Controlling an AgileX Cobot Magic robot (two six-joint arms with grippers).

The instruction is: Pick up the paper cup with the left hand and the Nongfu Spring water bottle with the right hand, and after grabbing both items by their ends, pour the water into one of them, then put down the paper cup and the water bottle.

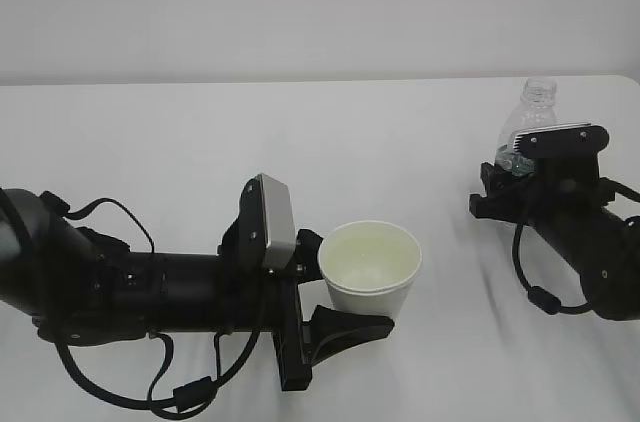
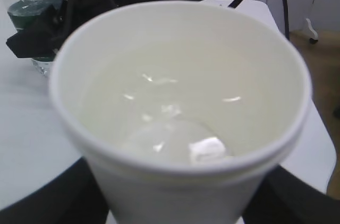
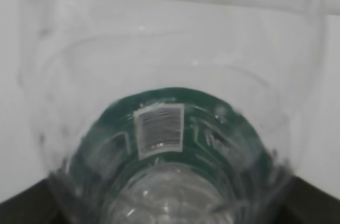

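A plain white bench (image 1: 150,142) fills the exterior view, meeting a bare pale wall (image 1: 300,2) along its far edge. In the left wrist view, a strip of brown floor (image 2: 319,75) shows past the bench's rounded corner at 3 o'clock.

The paper cup (image 1: 370,270) stands upright just right of the bench's middle, near the front. The left tool (image 1: 335,287) lies low along the bench from 9 o'clock, with one black finger (image 1: 350,330) curving under the cup's near side and the other behind the cup at its 9 o'clock side. The fingers sit against the cup's wall, so the tool is grasping the cup. From the left wrist view the cup's mouth is open and clear water (image 2: 170,139) with bright glints lies in its bottom.

The Nongfu Spring water bottle (image 1: 527,122) stands upright toward the far right corner, at about 2 o'clock from the cup and well apart from it, its neck uncapped. The right tool (image 1: 520,177) reaches in from 4 o'clock and closes around the bottle's lower body at the dark green label, grasping it. The right wrist view looks along the clear ribbed wall to the green band and a small barcode patch (image 3: 159,130).
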